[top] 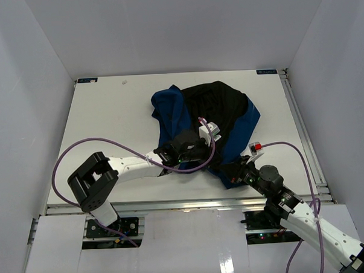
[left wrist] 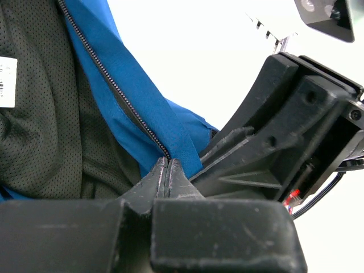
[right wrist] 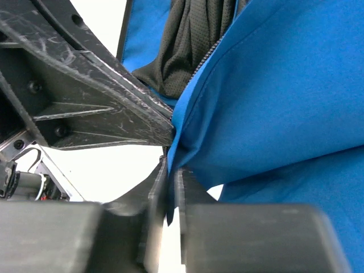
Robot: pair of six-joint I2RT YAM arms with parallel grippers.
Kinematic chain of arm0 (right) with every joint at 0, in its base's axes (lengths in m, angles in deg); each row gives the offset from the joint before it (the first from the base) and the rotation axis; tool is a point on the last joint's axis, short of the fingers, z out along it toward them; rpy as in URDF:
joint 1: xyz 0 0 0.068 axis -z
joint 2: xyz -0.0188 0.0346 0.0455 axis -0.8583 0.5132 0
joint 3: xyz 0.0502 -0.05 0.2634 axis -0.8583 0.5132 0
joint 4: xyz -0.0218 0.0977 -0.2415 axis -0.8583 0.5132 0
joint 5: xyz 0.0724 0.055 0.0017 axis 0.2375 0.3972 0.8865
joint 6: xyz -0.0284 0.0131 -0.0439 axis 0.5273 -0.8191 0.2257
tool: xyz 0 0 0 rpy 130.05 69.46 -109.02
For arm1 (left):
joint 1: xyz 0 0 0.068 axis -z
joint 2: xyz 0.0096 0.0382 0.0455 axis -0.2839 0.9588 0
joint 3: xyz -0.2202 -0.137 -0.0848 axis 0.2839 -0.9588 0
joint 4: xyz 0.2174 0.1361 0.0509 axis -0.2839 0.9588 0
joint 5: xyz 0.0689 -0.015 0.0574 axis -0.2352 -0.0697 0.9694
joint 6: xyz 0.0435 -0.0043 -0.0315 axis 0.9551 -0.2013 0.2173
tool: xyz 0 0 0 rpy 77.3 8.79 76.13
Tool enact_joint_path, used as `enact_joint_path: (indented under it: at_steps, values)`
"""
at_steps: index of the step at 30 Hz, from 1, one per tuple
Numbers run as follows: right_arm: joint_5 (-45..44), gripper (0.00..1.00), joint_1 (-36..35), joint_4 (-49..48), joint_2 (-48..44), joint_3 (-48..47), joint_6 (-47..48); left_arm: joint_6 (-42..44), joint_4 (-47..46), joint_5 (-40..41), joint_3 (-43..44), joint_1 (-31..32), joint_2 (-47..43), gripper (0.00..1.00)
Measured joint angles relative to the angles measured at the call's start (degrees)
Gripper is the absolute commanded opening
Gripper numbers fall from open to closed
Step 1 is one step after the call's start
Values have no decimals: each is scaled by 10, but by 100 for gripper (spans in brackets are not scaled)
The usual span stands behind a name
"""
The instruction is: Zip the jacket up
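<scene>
White walls [top: 29,89] box this in on three sides, so there's not much room to swing out sideways. The table [top: 108,115] is plain white and looks smooth, so I'd guess fabric slides on it rather than staying put. The jacket [top: 170,111] sits in a crumpled heap mid-table toward the far side, flopped open with the black mesh lining [top: 220,101] facing up. It looks soft, light and floppy, so it'll probably sag wherever it isn't held. Best hold imo is the front edge right by the zipper [left wrist: 108,77], down at its bottom end. Both are there: the left claw [left wrist: 169,170] is pinched tight on the blue edge where the teeth end, and the right claw [right wrist: 172,182] is pinched on a blue hem right beside it.
</scene>
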Motion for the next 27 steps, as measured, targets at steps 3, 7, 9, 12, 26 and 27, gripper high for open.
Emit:
enact_joint_path:
  at_steps: [3, 7, 9, 12, 26, 27]
  values:
    - [-2, 8, 0, -4, 3, 0, -1, 0, 0, 2, 0, 0, -2, 18]
    - [-3, 8, 0, -14, -5, 0, 1, 1, 14, 12, 0, 0, -24, 59]
    - [-3, 8, 0, -22, -14, 0, 4, 2, 25, 6, -1, -7, -51, 65]
    - [-2, 8, 0, -36, -26, 0, 10, 4, 35, -7, -4, -23, -109, 67]
    - [39, 8, 0, -59, -83, 0, 25, 48, 75, -25, -24, -38, -165, 53]
    - [40, 8, 0, -59, -83, 0, 25, 50, 77, -32, -24, -38, -151, 51]
